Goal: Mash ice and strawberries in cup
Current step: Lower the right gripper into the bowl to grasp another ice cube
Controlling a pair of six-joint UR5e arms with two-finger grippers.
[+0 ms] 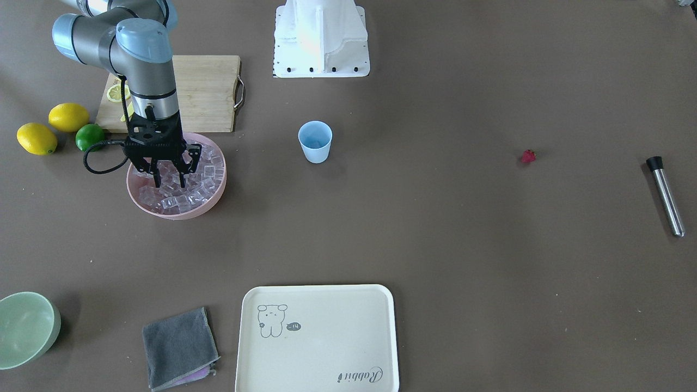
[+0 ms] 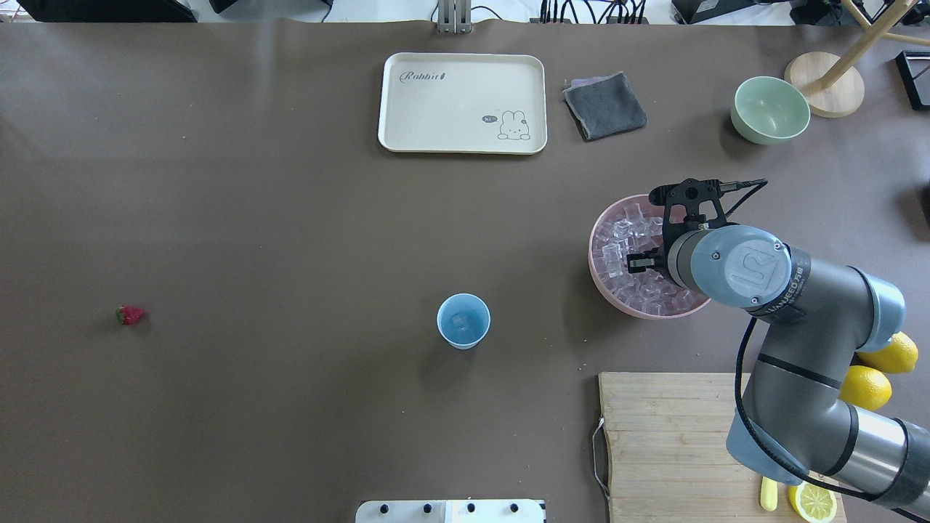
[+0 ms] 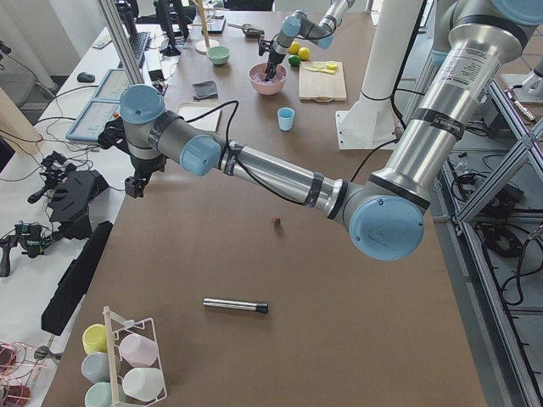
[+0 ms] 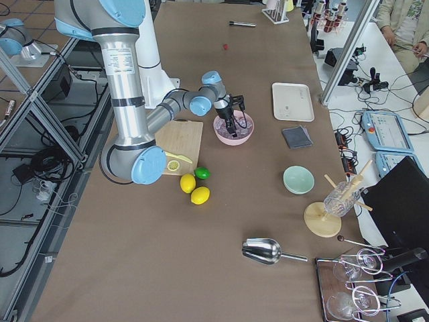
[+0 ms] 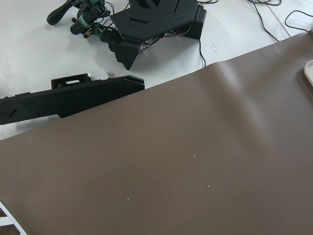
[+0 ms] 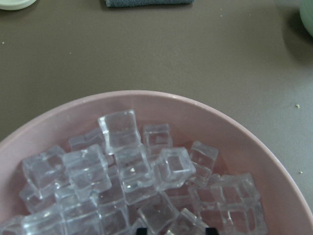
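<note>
Clearly the ice-gathering step is in hand. The right gripper (image 1: 170,178) points down at a slant into the pink bowl (image 1: 179,213), its tips sunk among the ice (image 6: 128,164). Its jaws stand partly apart with a cube between the tips in the wrist view, and nothing looks pinched yet. The cup (image 1: 315,141) stands upright and alone near the middle of the surface, well apart from the bowl. From overhead, a pale square at its bottom may be one cube already inside, though I cannot be sure. The strawberry (image 1: 528,157) lies on the bare surface far off on the robot's left side, and beyond it lies a metal muddler (image 1: 665,195) — neither is touched. The left gripper (image 3: 134,182) hangs near the edge of the surface away from the robot; it shows only in a side view, so I cannot tell how its jaws stand.

Next, I judge, the jaws must close on a single cube — the pile is loose and slick, so one could squirt out. The arm must then lift clear of the rim and carry the cube over the cup's narrow mouth before letting go. Berry and mashing come after.
</note>
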